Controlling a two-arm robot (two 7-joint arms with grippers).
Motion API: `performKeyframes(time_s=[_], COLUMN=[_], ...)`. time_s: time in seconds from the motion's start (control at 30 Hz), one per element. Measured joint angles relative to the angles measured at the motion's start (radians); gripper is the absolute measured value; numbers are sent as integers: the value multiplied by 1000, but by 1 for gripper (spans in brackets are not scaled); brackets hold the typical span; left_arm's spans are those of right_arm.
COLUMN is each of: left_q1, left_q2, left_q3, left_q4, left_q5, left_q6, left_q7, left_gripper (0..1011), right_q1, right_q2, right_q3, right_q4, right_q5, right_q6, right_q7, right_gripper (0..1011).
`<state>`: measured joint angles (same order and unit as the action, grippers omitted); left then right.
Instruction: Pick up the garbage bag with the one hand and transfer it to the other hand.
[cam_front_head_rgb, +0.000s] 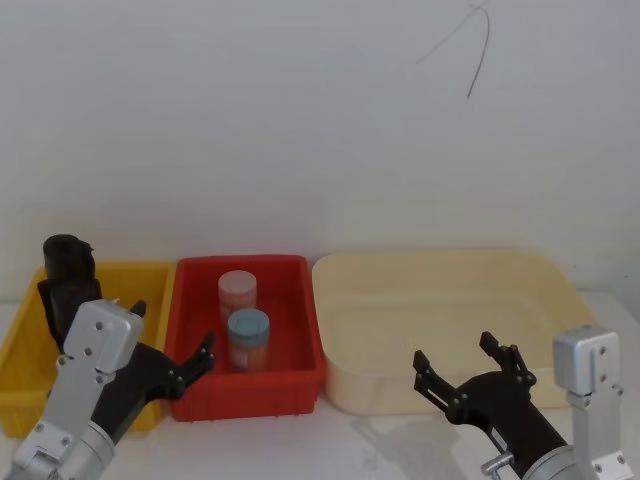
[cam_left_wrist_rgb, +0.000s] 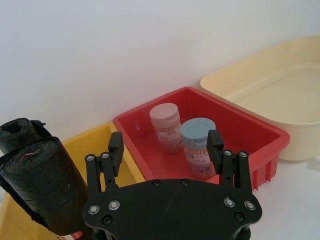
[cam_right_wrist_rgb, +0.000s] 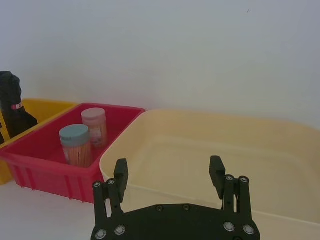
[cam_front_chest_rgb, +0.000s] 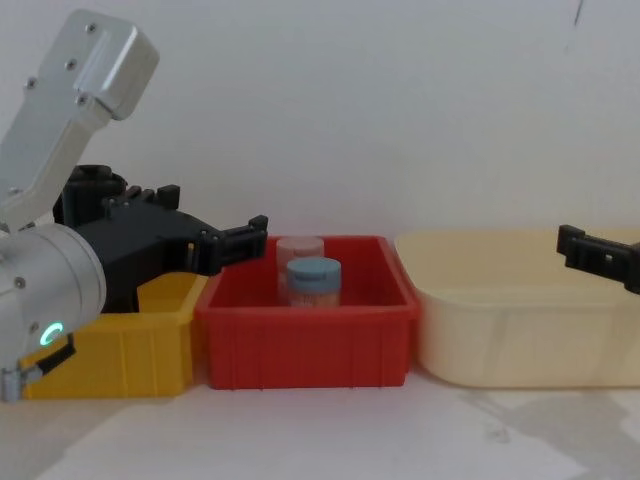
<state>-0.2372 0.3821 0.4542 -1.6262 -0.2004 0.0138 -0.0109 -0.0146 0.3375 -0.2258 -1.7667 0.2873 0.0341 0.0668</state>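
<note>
L tool (cam_left_wrist_rgb: 165, 145) is spread wide and gripping nothing; its two black fingers (cam_left_wrist_rgb: 115, 143) point toward the bins, over the join of the yellow plastic bin (cam_front_head_rgb: 150, 272) and the red plastic bin (cam_front_head_rgb: 250, 392), touching neither as far as I can see; its arm has a green-lit ring in the chest view.

R tool (cam_right_wrist_rgb: 169, 169) is likewise spread open and empty, hanging in front of the wide cream plastic tub (cam_front_head_rgb: 440, 268), clear of its rim; in the chest view it's cut off at the right edge.

The garbage bag (cam_left_wrist_rgb: 45, 185), a black roll of plastic w/ a red-and-white label at its lower end, stands upright in the yellow bin, apart from both tools; a second black roll (cam_left_wrist_rgb: 20, 131) stands right behind it, touching or nearly so, can't tell which.

Red bin holds a pink-lidded jar (cam_front_head_rgb: 238, 290) and a blue-lidded jar (cam_front_head_rgb: 248, 335), the blue-lidded one in front.

All three containers sit in a row on the white tabletop (cam_front_head_rgb: 370, 440).

Hard to see: the label is clipped by the left wrist view's edge; the L arm covers most of both rolls in the chest view; the bin wall hides their bases.
</note>
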Motion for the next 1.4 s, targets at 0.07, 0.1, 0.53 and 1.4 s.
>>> performKeyframes(time_s=[0.07,0.1,0.53,1.4], left_q1=[0,0,0,0], left_q2=[0,0,0,0], left_q3=[0,0,0,0], left_q4=[0,0,0,0], left_q5=[0,0,0,0], left_q6=[0,0,0,0], left_q7=[0,0,0,0], left_gripper=[1000,1000,1000,1000], right_q1=[0,0,0,0], right_q2=[0,0,0,0], right_q3=[0,0,0,0], right_q4=[0,0,0,0], right_q5=[0,0,0,0], right_q6=[0,0,0,0], right_q7=[0,0,0,0], right_gripper=[1001,1001,1001,1002])
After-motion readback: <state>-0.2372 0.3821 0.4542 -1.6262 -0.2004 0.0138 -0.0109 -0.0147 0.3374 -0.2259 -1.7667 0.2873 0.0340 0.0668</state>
